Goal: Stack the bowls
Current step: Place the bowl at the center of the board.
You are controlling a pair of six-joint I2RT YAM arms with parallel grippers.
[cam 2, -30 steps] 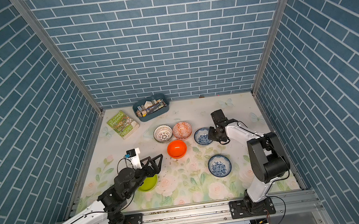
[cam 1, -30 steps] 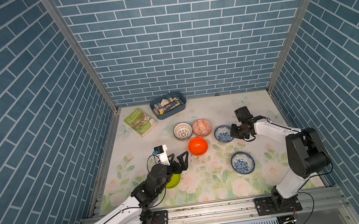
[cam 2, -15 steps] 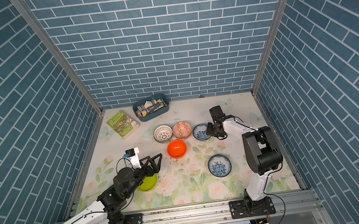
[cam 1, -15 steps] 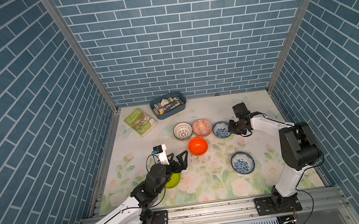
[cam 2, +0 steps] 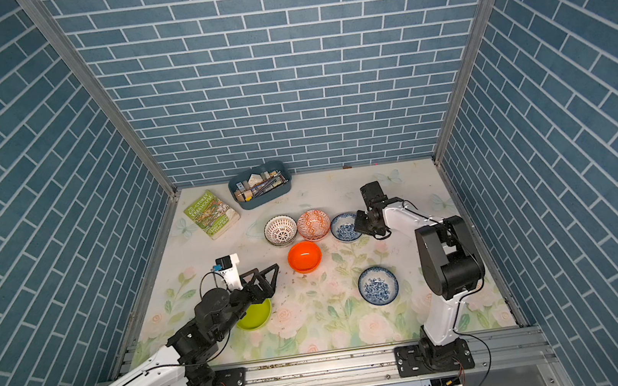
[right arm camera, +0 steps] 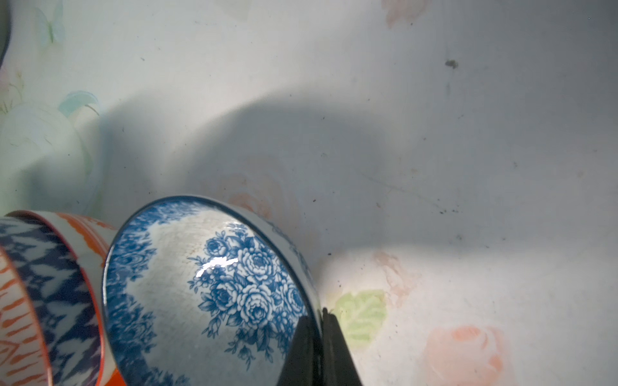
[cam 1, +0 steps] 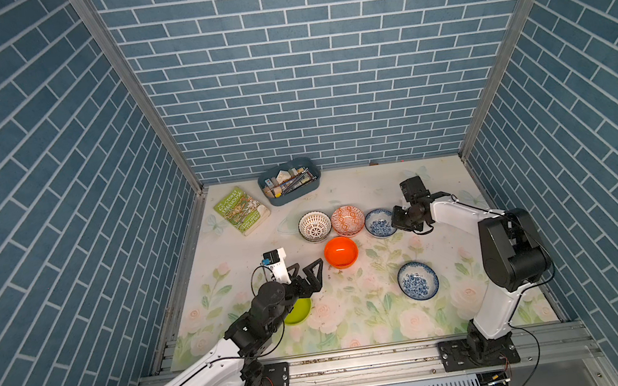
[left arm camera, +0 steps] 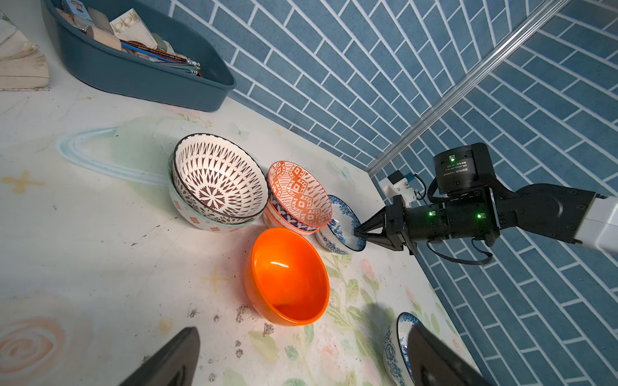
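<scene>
My right gripper [cam 1: 394, 223] is shut on the rim of a blue-white floral bowl [cam 1: 379, 224]. That bowl is tilted beside the orange-white patterned bowl [cam 1: 347, 220], which sits in another patterned bowl. In the right wrist view the fingertips [right arm camera: 302, 331] pinch the floral bowl's [right arm camera: 214, 284] edge. The white lattice bowl [cam 1: 314, 225] rests in a grey-green bowl [left arm camera: 200, 220]. The plain orange bowl [cam 1: 341, 252] stands alone. A second floral bowl [cam 1: 417, 281] lies at the front right. My left gripper [cam 1: 307, 271] hangs open and empty above the lime green bowl [cam 1: 300, 310], short of the orange bowl [left arm camera: 287, 277].
A blue tray [cam 1: 290, 182] of stationery stands at the back wall, with a green book [cam 1: 241, 210] to its left. Brick walls close in three sides. The metal rail [cam 1: 360, 364] runs along the front edge.
My right gripper has moved the floral bowl back and slightly left, up next to the orange-white patterned bowl. The left arm has stayed still.
</scene>
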